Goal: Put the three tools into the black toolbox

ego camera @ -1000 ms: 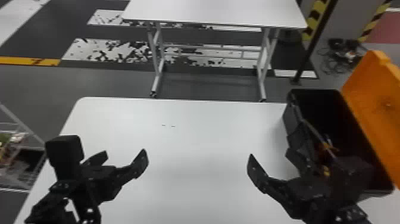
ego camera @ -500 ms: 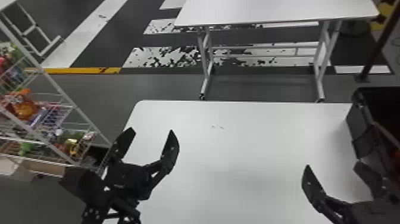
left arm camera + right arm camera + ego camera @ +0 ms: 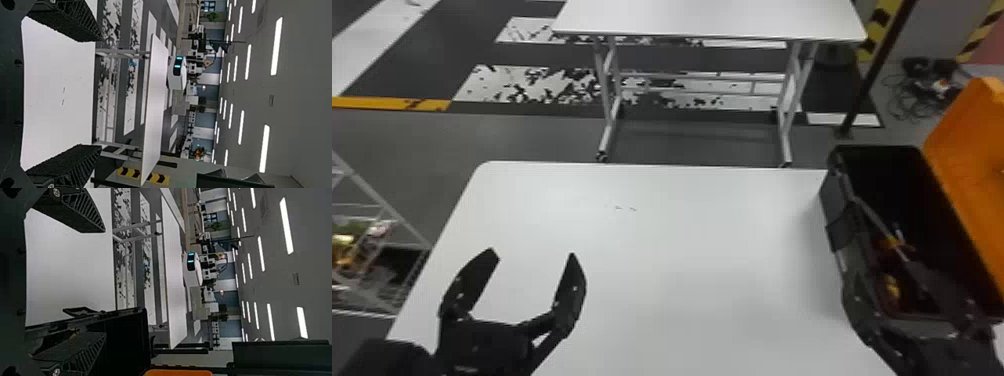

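In the head view the black toolbox (image 3: 832, 205) stands open at the table's right end. Inside lie a tool with a long grey shaft (image 3: 877, 215) and orange-yellow tool parts (image 3: 892, 287); how many tools is unclear. My left gripper (image 3: 532, 256) is open over the table's near left part, holding nothing. The right gripper (image 3: 884, 272) is open at the toolbox's near left side, one finger outside the wall, the other over the interior. In the left wrist view, bare tabletop lies behind my left gripper (image 3: 98, 93). The right wrist view has my right gripper (image 3: 104, 282) with the toolbox (image 3: 129, 344) beside one finger.
The orange lid (image 3: 967, 165) leans open on the toolbox's right side. The white table (image 3: 682, 240) has two small dark marks. Beyond it stands a second white table (image 3: 707, 17). A wire rack (image 3: 377, 200) with colourful items is on the left.
The head view swung left and came back. Against the table, the right gripper has moved right to the toolbox's side. The left gripper has turned, and its fingers are still just as far apart.
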{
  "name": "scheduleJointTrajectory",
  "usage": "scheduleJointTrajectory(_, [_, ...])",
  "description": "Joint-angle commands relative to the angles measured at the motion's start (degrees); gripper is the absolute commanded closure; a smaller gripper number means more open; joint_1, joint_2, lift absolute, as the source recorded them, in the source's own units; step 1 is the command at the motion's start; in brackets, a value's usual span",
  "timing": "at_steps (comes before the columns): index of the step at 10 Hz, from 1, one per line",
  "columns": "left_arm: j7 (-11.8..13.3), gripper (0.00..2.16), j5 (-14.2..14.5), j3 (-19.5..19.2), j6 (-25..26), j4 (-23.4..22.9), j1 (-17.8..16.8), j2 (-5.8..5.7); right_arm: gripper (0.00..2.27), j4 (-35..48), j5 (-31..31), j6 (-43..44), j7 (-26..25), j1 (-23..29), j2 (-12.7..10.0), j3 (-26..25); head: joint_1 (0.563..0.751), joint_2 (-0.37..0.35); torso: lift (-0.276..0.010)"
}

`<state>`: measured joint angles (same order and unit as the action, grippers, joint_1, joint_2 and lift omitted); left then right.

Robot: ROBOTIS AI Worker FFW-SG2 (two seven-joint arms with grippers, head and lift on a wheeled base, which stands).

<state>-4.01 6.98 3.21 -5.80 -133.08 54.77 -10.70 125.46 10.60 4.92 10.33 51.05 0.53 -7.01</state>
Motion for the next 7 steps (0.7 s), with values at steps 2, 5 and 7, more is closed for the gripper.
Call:
scheduleJointTrajectory(2, [-1.5,0.02,-3.7,5.5,4.5,0.2,-1.2,-0.99,0.06,-4.0,4.1,3.6,3.3,-0.3,0.3,-4.5,0.695,-0.147,-0.051])
scheduleJointTrajectory(5, [7.2,0.02,3.1,-1.1,5.9,1.6,-2.6,1.12,0.07,-3.7,4.2,3.4,4.3,-0.1,0.0,-3.0,0.695,-0.224,-0.051])
scheduleJointTrajectory(7, [7.3,0.02,5.0,-3.6,6.1,2.5,-2.6,2.17,0.08,-3.8,4.1,3.4,4.3,-0.1,-0.1,-2.4,0.695,-0.144,-0.051])
